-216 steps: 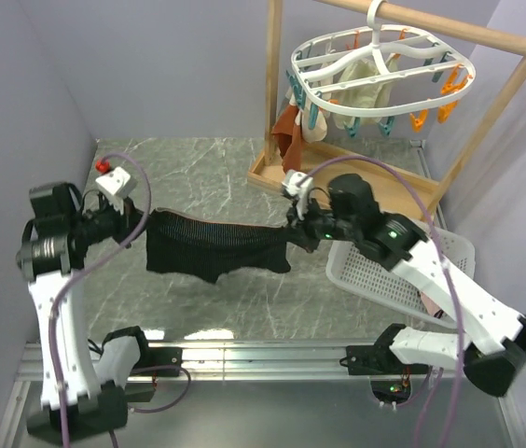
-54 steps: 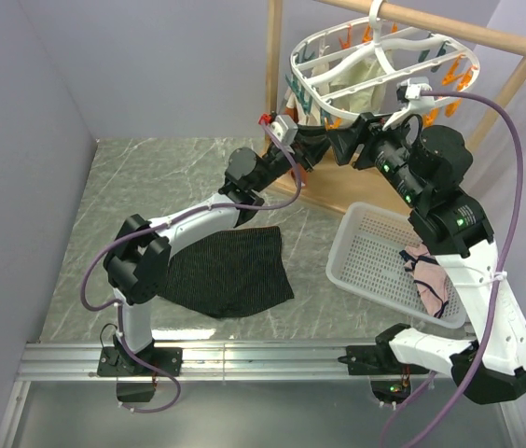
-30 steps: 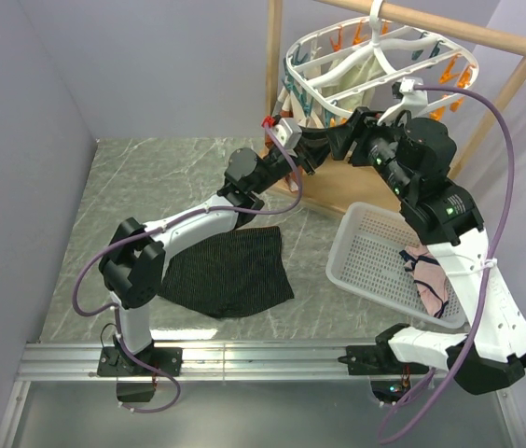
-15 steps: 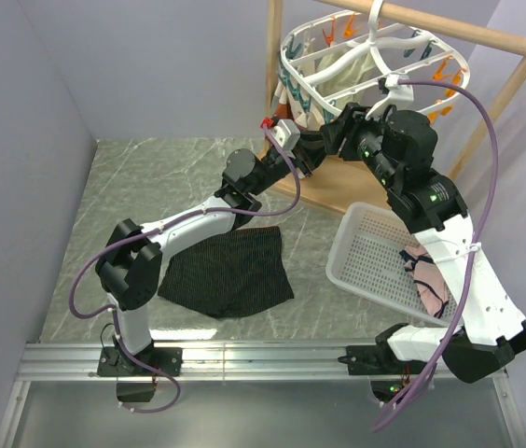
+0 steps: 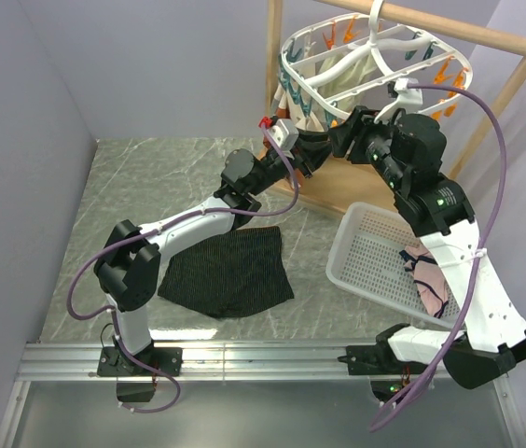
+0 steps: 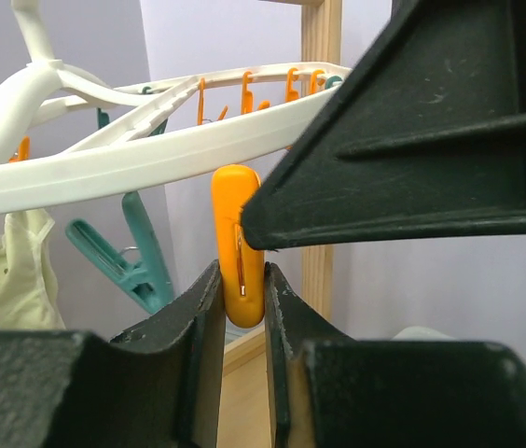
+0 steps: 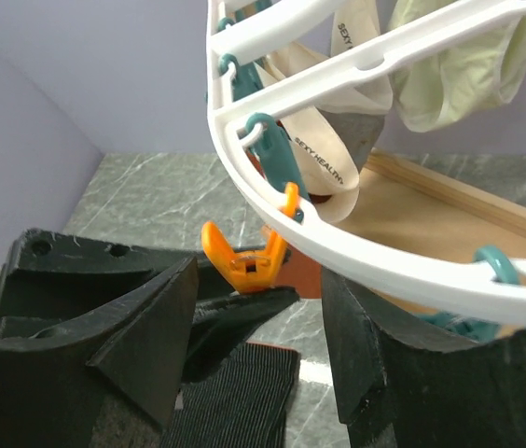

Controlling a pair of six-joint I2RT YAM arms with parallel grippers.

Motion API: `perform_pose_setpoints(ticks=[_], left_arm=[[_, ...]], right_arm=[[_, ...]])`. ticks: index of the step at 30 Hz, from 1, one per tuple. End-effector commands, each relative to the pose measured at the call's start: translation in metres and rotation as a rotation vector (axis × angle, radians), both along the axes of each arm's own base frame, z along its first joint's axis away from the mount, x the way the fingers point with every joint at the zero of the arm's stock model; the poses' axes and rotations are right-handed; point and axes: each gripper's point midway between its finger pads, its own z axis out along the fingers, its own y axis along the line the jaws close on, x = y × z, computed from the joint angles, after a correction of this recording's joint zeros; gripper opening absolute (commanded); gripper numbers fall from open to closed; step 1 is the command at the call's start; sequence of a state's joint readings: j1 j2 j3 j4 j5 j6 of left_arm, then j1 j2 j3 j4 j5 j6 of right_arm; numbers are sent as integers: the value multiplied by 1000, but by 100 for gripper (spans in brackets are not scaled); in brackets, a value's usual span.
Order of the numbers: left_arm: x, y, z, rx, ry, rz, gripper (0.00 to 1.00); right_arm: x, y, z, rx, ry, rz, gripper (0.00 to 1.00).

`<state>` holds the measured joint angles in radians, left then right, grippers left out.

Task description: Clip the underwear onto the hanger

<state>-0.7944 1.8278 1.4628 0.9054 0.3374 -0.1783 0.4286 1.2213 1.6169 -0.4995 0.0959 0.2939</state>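
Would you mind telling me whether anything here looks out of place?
Yes: the underwear lies loose on the table, in neither gripper, while the left gripper squeezes an orange clip on the hanger, which hangs tilted.

The underwear (image 5: 228,273) lies flat on the table (image 5: 151,173), apart from the hanger (image 5: 286,58).
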Motion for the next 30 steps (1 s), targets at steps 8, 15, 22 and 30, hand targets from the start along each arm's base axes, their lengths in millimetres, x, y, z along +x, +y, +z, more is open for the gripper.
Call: perform_pose_setpoints(ticks=[8,15,22,30], left_arm=[[-35,0,29,-33,-61,-120,0],[-42,0,28,-31,-65,-154,0],[-44,0,25,-29,-56,-185,0],[-53,-1,21,-23,-53,-240,0]], right_arm=[[-4,8,25,56,-144,70,66],[5,8,25,51,-154,55,66],[5,7,30,57,-195,59,63],[14,7,28,79,-199,47,61]])
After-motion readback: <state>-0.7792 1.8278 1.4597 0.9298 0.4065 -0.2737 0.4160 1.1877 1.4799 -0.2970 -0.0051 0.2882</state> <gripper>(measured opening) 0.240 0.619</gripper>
